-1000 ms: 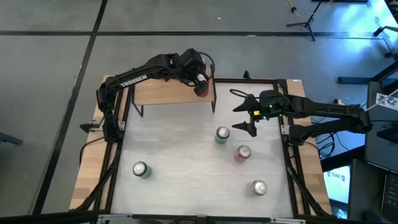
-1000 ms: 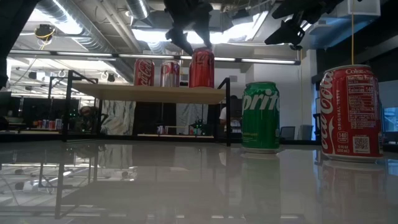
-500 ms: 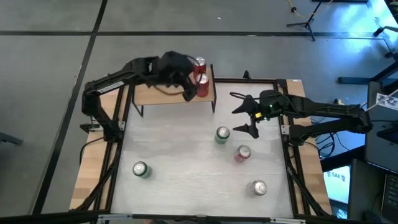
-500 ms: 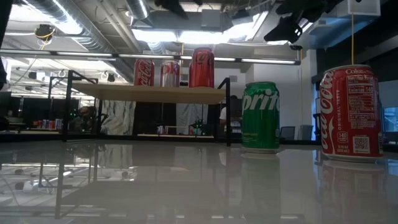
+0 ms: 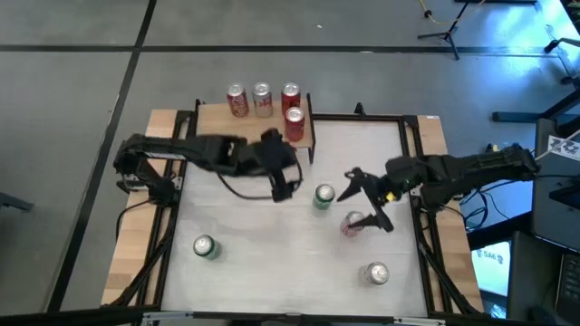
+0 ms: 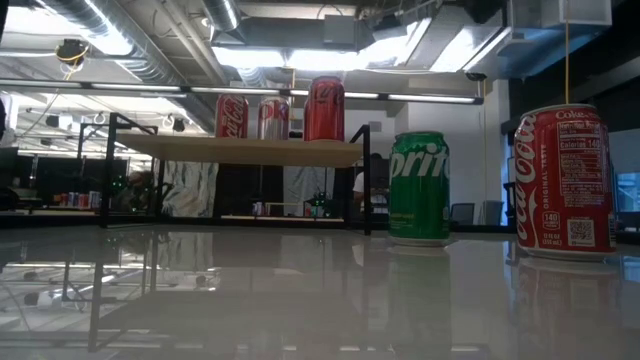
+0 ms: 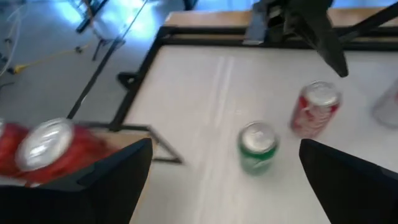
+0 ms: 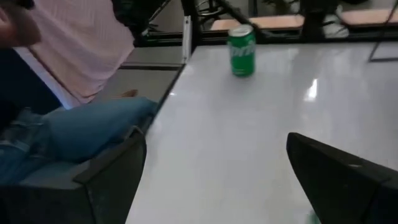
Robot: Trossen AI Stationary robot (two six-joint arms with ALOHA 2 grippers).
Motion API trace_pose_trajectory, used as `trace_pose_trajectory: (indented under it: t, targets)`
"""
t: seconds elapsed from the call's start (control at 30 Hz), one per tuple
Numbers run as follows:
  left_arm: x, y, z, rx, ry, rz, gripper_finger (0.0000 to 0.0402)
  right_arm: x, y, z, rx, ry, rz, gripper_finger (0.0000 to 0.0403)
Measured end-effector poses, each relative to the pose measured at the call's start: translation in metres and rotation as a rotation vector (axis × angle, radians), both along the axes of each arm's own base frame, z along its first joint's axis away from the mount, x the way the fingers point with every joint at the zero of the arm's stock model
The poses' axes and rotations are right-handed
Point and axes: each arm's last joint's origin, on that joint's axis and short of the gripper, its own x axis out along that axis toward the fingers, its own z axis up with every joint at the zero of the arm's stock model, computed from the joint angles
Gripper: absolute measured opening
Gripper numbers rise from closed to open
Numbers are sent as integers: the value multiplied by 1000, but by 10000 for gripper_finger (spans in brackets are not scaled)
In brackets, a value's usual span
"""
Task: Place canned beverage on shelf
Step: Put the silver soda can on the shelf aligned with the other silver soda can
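**A:** Right claw (image 5: 371, 197) hangs spread and empty over the table's middle, one finger over the red can (image 5: 352, 224), the other by the green can; it's swinging toward the near side, so you look set to take the silver-topped can. The green can (image 5: 323, 196) stands just beside, at the red can's ten o'clock.

**B:** And your left claw (image 5: 286, 177)?

**A:** Spread too, holding nothing, above the table at six o'clock from the shelf (image 5: 213, 136). I'd judge you want it clear of the right arm's path.

**B:** Where do the cans stand?

**A:** Four on the shelf's twelve-to-three o'clock end: three in a row at the far edge (image 5: 262, 98), a fourth (image 5: 294, 122) nearer you. The rest of the board is bare. Another green can (image 5: 204, 246) waits at the table's seven o'clock, a silver-topped one (image 5: 376, 273) at five.
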Motion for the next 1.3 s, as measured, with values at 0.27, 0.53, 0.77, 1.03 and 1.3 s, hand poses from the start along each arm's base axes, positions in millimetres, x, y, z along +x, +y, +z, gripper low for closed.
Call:
trace_pose_trajectory:
  t: [0.27,0.53,0.77,1.03,1.3]
  targets:
    - [17,-27,-61,23,-38,-103,395,-16,47,1,111,84,-60,383]
    - [20,-36,-90,-6,-82,-132,395,-43,79,15,233,195,-118,383]
    - [21,-43,-94,-13,-121,-151,395,-57,100,13,419,325,-179,383]
    - [21,-43,-94,-13,-122,-153,395,-59,106,7,456,421,-198,383]
    - [21,-43,-94,-13,-121,-153,395,-60,107,7,469,447,-176,383]
